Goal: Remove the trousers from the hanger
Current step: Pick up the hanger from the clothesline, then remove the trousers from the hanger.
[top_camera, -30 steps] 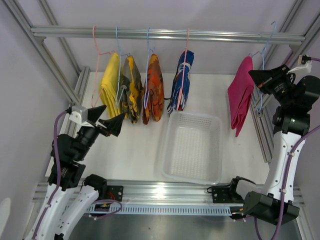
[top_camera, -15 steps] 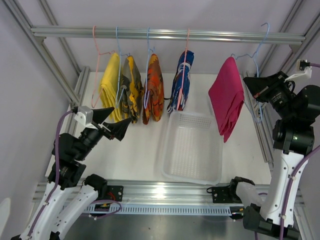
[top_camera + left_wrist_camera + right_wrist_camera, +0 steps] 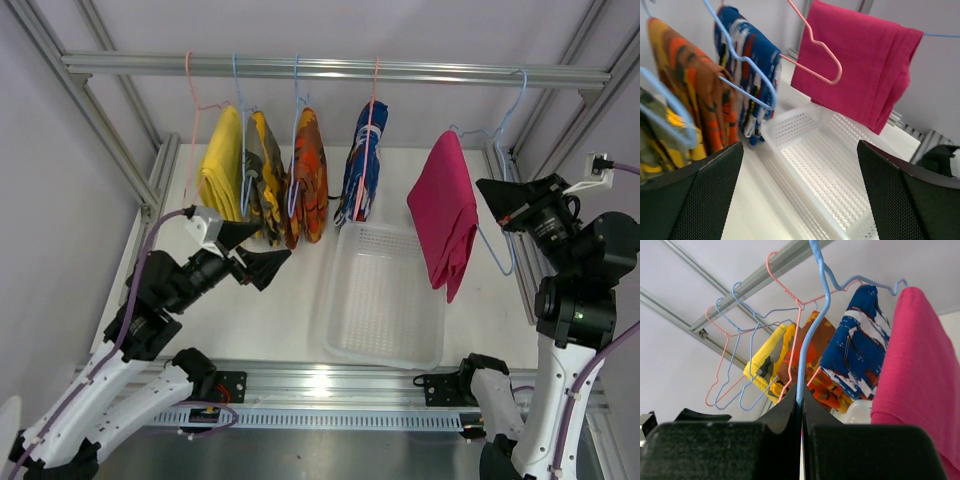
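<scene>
The right gripper (image 3: 488,192) is clenched on the blue hanger (image 3: 497,262), which bears the magenta trousers (image 3: 446,215) at the basket's (image 3: 332,300) two o'clock. The left gripper (image 3: 270,245) gapes, holding nothing. No trousers are off yet, and the other four pairs (image 3: 305,180) hang at eleven o'clock.

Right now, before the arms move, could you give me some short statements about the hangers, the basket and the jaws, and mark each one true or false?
1. The right gripper is shut on the blue hanger that carries the pink trousers. True.
2. The jaws of the left gripper are shut. False: they stand wide open and hold nothing.
3. The white basket holds a folded garment. False: nothing lies in it.
4. The orange camouflage trousers hang between the olive-yellow pair and the blue patterned pair. True.
</scene>
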`<state>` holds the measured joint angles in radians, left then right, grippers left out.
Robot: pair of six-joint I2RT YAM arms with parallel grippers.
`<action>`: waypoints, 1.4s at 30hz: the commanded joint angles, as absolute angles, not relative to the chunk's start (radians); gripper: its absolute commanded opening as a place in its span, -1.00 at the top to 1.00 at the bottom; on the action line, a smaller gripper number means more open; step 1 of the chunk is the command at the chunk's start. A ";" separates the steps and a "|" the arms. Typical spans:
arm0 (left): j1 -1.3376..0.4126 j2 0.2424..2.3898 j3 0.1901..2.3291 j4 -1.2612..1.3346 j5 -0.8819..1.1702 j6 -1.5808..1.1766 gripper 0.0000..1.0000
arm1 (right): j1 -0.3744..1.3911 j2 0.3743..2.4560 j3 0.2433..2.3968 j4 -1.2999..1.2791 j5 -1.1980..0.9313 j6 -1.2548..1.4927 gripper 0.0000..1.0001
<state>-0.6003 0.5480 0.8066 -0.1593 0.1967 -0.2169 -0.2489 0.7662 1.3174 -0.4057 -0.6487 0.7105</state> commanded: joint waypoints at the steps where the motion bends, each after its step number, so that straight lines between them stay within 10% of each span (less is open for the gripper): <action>1: -0.695 0.594 0.861 -0.196 0.111 -0.201 -0.99 | -0.233 0.730 1.284 -0.170 -0.629 0.765 1.00; 22: -1.316 0.957 1.084 -0.126 -0.669 -0.101 -0.99 | 0.119 0.874 1.391 -0.221 -0.203 0.722 1.00; 42: -1.416 1.456 1.233 0.363 -0.684 -0.023 -0.99 | 0.179 0.772 1.308 -0.310 -0.189 0.769 1.00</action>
<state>-1.4075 1.4292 1.1675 0.2329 -0.6785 -0.0574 0.1711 0.8009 1.2797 -0.4431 -0.1905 0.7670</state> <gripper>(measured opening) 0.994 0.033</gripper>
